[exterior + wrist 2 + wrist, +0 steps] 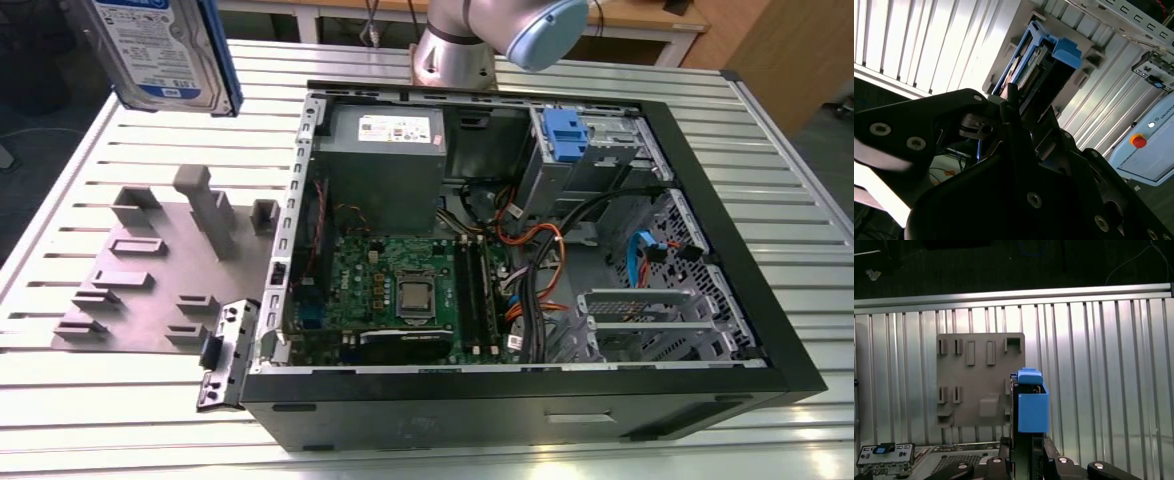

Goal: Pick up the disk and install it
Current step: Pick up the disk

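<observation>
exterior view: bright, even overhead light. slatted table (120,410) shines, pale glare streaks along slats. grey fixture plate (147,270) throws short soft shadows. computer case (534,400) interior dimmer, deep shade under black rim. disk (160,50) label well lit.
first wrist view: slats carry bright streaks, ground beyond table nearly black, blue handle (1032,412) evenly lit, gripper (1026,455) in shade.
second wrist view: harsh contrast, gripper near-black silhouette, burnt-out white patch (874,185) beside it, slats washed out by glare.
</observation>
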You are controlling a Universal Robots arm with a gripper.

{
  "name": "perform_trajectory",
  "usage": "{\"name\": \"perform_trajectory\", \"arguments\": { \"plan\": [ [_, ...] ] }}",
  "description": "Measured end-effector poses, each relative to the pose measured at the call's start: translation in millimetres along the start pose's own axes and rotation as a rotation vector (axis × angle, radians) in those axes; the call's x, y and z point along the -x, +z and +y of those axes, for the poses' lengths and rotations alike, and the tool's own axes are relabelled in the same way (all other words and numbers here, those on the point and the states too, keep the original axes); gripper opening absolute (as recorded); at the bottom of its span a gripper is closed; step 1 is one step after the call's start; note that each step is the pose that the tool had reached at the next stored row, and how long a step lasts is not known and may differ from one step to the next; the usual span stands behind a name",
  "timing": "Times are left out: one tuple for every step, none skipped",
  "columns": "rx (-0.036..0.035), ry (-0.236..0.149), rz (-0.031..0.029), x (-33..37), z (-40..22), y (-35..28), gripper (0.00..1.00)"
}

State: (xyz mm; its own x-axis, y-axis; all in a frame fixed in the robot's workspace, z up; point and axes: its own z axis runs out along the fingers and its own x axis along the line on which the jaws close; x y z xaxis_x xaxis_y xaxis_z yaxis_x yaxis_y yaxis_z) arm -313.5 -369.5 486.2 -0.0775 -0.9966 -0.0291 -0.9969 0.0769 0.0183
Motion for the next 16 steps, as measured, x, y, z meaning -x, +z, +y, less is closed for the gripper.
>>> {"name": "perform_trajectory", "arguments": {
  "plan": [
    [-0.0002, 0.000, -0.0001, 0.2, -3.0, 0.0, 0.35],
    [-0.0001, 0.000, -0.0001, 0.5, -6.1, -0.1, 0.35],
    [0.0000, 0.000, 0.0000, 0.7, -9.6, -0.1, 0.35],
    [0.0000, 0.000, 0.0000, 1.0, -12.9, -0.2, 0.35],
    [-0.0001, 0.000, -0.0001, 1.2, -16.3, -0.2, 0.35],
    [0.0000, 0.000, 0.0000, 1.5, -19.8, -0.3, 0.35],
    [0.0000, 0.000, 0.0000, 1.8, -23.0, -0.3, 0.35],
    [0.0000, 0.000, 0.0000, 2.0, -26.0, -0.4, 0.35],
    [0.0000, 0.000, 0.0000, 2.2, -28.8, -0.4, 0.35],
    [0.0000, 0.000, 0.0000, 2.4, -31.6, -0.5, 0.35],
    [0.0000, 0.000, 0.0000, 2.6, -34.3, -0.5, 0.35],
    [0.0000, 0.000, 0.0000, 2.9, -37.1, -0.5, 0.35],
    [0.0000, 0.000, 0.0000, 3.1, -39.7, -0.6, 0.35],
    [0.0000, 0.000, -0.0001, 3.3, -42.1, -0.6, 0.35],
    [0.0000, 0.000, 0.0000, 3.5, -45.0, -0.6, 0.35],
    [0.0000, 0.000, -0.0001, 3.7, -47.6, -0.7, 0.35]
  ]
}}
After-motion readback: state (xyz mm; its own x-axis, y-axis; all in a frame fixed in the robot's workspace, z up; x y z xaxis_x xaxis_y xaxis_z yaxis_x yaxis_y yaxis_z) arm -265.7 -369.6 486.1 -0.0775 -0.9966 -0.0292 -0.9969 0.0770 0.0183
